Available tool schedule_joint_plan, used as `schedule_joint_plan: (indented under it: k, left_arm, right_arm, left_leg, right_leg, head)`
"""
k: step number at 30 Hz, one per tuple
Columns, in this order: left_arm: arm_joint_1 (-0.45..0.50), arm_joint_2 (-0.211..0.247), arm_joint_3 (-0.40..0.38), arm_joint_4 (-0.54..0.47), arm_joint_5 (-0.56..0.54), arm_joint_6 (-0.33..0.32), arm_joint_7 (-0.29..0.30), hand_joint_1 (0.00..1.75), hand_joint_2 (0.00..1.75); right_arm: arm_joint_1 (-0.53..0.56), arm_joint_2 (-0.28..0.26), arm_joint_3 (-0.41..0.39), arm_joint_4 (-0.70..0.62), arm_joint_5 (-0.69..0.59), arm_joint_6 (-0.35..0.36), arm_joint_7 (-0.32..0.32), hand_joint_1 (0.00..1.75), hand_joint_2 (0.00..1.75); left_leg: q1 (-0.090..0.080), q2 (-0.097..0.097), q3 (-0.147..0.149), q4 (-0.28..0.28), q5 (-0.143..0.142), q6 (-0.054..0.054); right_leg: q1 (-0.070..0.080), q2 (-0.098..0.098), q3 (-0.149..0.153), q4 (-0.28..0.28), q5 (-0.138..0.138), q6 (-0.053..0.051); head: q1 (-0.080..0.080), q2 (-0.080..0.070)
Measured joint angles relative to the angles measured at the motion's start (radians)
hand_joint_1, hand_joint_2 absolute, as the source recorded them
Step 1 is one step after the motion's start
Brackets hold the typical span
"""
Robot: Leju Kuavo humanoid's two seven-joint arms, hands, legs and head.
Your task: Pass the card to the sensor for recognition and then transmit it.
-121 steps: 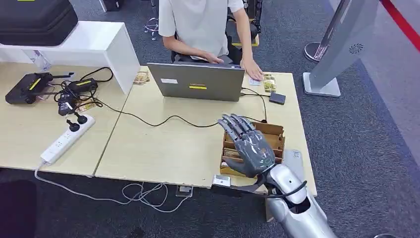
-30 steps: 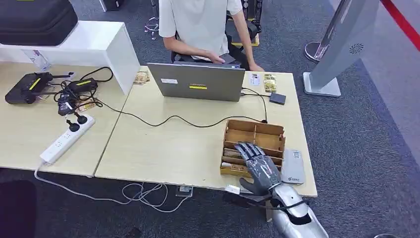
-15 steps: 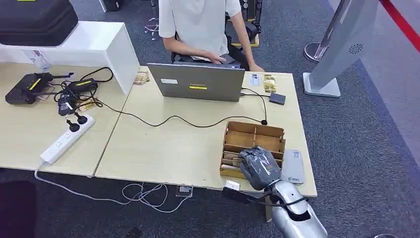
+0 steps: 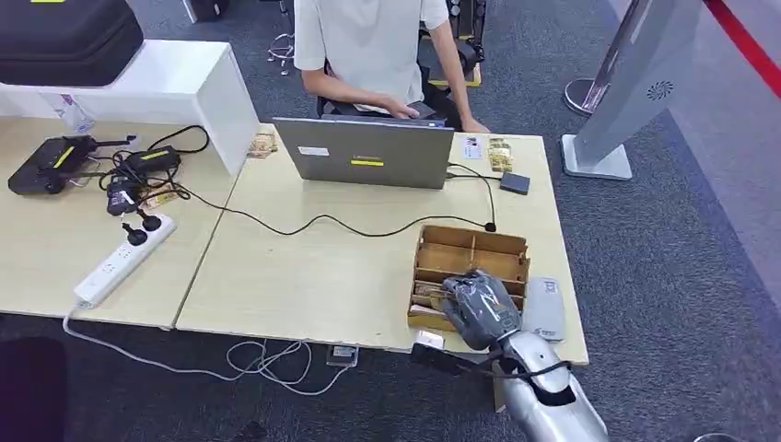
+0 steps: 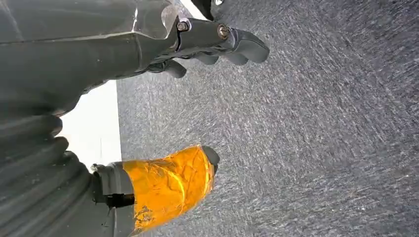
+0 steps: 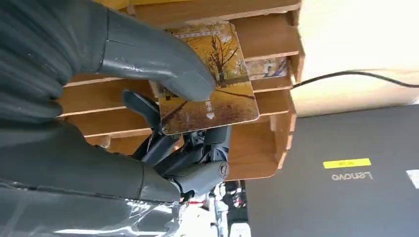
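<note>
Head view shows the right hand (image 4: 479,308) curled over the near part of the wooden box (image 4: 472,262) at the right end of the worktop (image 4: 313,267), with the grey sensor (image 4: 543,308) lying flat just right of the box. The right wrist view is clearer: the thumb (image 6: 153,59) presses a card (image 6: 210,79) with an autumn-tree picture against the darker fingers (image 6: 148,111) beneath it, so the hand is closed in a pinch on the card. The card is tilted and still down in the box, though whether its hidden edge touches a divider cannot be told.

The step in hand seems to be drawing the card free and carrying it to the sensor. To do it well, the hand should lift straight out until the card clears the dividers, keep the pinch firm so the card does not pivot, then swing right and bring the card's face flat over the sensor.

The left hand (image 5: 163,98) hangs above dark carpet, holding nothing, fingers loosely curled yet apart from the thumb.
</note>
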Motion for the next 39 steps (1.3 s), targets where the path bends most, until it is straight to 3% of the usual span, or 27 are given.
schedule_joint_plan:
  k: [5,10,18,23,29,35,39]
  left_arm:
    - [0.0,0.0,-0.002,0.0,-0.023,-0.008,0.01,0.0,1.75]
    - [-0.001,0.0,-0.011,0.0,-0.026,-0.014,0.009,0.0,1.75]
    - [-0.005,0.0,-0.034,0.0,-0.029,-0.026,0.009,0.0,1.75]
    - [-0.014,0.0,-0.058,0.0,-0.031,-0.037,0.009,0.0,1.75]
    - [-0.03,-0.005,-0.113,0.0,-0.031,-0.058,0.006,0.0,1.75]
    - [-0.041,-0.01,-0.147,0.0,-0.031,-0.062,0.004,0.0,1.75]
    - [-0.045,-0.01,-0.156,0.0,-0.031,-0.064,-0.004,0.0,1.75]
  right_arm:
    - [-0.102,0.029,-0.001,-0.017,-0.077,0.092,-0.015,1.75,1.75]
    - [-0.251,0.065,-0.015,-0.027,-0.141,0.161,0.014,1.75,1.75]
    - [-0.425,0.115,-0.036,-0.006,-0.202,0.204,0.05,1.75,1.75]
    - [-0.554,0.164,-0.05,0.077,-0.205,0.195,0.125,1.75,1.75]
    - [-0.691,0.222,-0.073,0.23,-0.145,0.13,0.3,1.75,1.75]
    - [-0.749,0.251,-0.09,0.324,-0.13,0.119,0.334,1.75,1.75]
    - [-0.765,0.262,-0.109,0.377,-0.116,0.12,0.412,1.75,1.75]
  left_leg:
    - [0.0,0.001,0.0,0.0,0.001,-0.001]
    - [0.0,0.001,0.0,0.0,0.002,-0.001]
    - [0.0,0.0,-0.001,0.0,0.002,-0.001]
    - [0.0,0.0,-0.001,0.0,0.002,-0.001]
    - [0.0,0.0,0.0,0.0,0.003,-0.001]
    - [0.0,0.0,0.0,0.0,0.002,-0.001]
    - [0.0,0.0,-0.001,0.0,0.002,-0.001]
  right_leg:
    - [0.0,0.0,-0.001,0.001,0.001,0.0]
    - [0.0,0.0,-0.001,0.001,0.001,-0.001]
    - [0.0,0.0,-0.001,0.001,0.001,-0.001]
    - [0.0,0.0,-0.001,0.001,0.001,-0.001]
    - [0.0,0.0,-0.001,0.001,0.001,-0.001]
    - [0.0,0.0,-0.001,0.001,0.001,-0.001]
    - [0.0,0.0,-0.001,0.001,0.001,-0.001]
  head:
    - [0.0,0.0]
    - [0.0,0.0]
    - [0.0,0.0]
    - [0.0,0.0]
    - [0.0,0.0]
    - [0.0,0.0]
    - [0.0,0.0]
